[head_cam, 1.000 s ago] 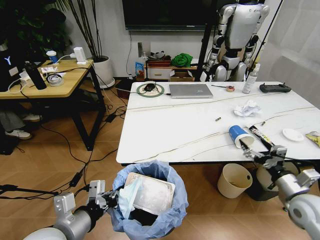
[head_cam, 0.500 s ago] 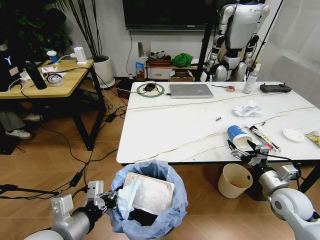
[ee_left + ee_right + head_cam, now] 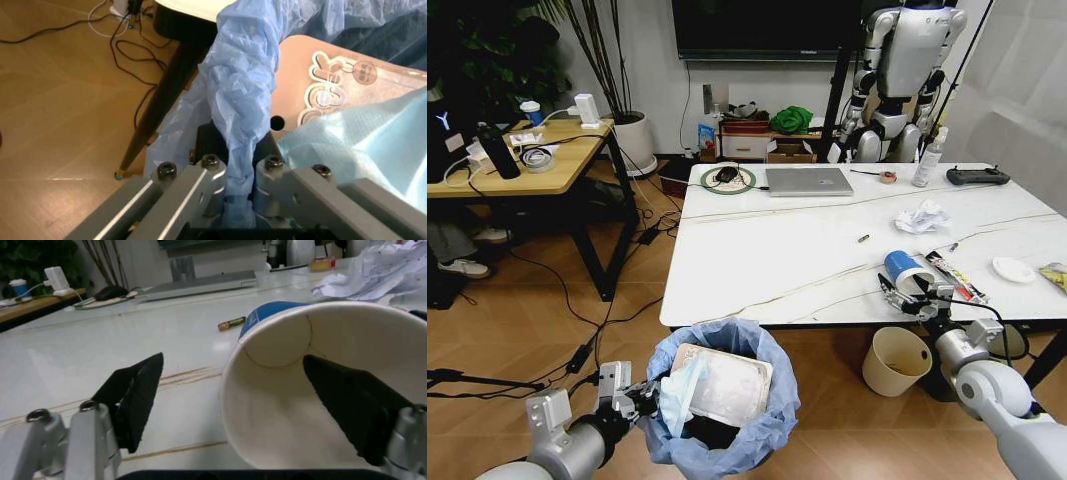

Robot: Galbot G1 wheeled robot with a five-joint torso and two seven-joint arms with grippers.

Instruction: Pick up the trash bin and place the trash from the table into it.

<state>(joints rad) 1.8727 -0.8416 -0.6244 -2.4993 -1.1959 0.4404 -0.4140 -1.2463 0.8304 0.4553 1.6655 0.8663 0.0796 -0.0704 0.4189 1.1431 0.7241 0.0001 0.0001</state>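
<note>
While the left gripper (image 3: 632, 402) pinches the bunched rim of the light-blue plastic bag, the small round trash bin (image 3: 719, 412) lined with that bag sits low in front of the robot, just below the near edge of the large white marble-look worktop (image 3: 787, 250). From the left wrist camera, the gripper (image 3: 235, 170) has its fingers pressed together on a fold of the bag. A flat pale package (image 3: 727, 382) and a light-blue sheet lie inside the bin.

At the worktop's near right edge, the right gripper (image 3: 910, 296) is spread around a blue paper cup (image 3: 905, 270) lying on its side with the white open mouth facing the robot. In the right wrist view, one black finger pad (image 3: 137, 395) is outside the cup (image 3: 313, 385) and the other sits inside its mouth. A crumpled white tissue wad (image 3: 922, 216) lies farther back on the worktop, and a long flat wrapper (image 3: 954, 276) lies just beside the cup.
</note>
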